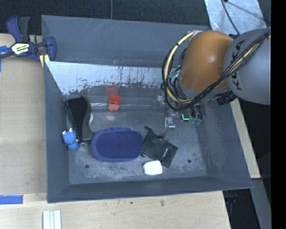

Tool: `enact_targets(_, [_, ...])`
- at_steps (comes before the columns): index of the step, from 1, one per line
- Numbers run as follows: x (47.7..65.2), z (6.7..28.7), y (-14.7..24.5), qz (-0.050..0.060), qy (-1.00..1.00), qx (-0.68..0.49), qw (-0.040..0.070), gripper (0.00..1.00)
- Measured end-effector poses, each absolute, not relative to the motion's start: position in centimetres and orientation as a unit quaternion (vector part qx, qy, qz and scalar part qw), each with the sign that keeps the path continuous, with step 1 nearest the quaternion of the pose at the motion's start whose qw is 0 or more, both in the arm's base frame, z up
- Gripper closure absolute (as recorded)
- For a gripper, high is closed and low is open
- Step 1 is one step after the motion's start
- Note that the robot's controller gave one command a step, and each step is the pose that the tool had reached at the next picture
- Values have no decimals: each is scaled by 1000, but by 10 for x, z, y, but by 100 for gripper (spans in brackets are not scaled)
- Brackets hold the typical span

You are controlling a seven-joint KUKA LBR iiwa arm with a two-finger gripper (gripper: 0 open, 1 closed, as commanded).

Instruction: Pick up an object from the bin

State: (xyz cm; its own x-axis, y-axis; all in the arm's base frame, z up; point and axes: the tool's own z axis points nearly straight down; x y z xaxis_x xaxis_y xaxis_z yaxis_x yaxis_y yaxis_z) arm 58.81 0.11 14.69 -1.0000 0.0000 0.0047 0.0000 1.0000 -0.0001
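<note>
My gripper (170, 122) hangs in the right half of the bin, below the arm's wrist and just above the floor. A black folded piece (159, 150) lies a little below and left of it, apart from it. A small white rounded block (153, 168) rests by the front wall, touching the black piece's lower edge. A blue oval pad (117, 144) lies flat to the left of the black piece. Nothing shows held in the gripper.
A small orange block (114, 102) sits near the back wall. At the left lies a long black object (77, 114) with a small blue thing (70, 139) at its lower end. The arm and its cables overhang the bin's right side.
</note>
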Motion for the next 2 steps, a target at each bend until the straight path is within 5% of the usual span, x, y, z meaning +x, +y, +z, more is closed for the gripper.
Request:
enact_targets(1, [580,84,11,0,-996,-93,1,0])
enact_targets(2, [531,71,-6,0,-999,-37,-2,0])
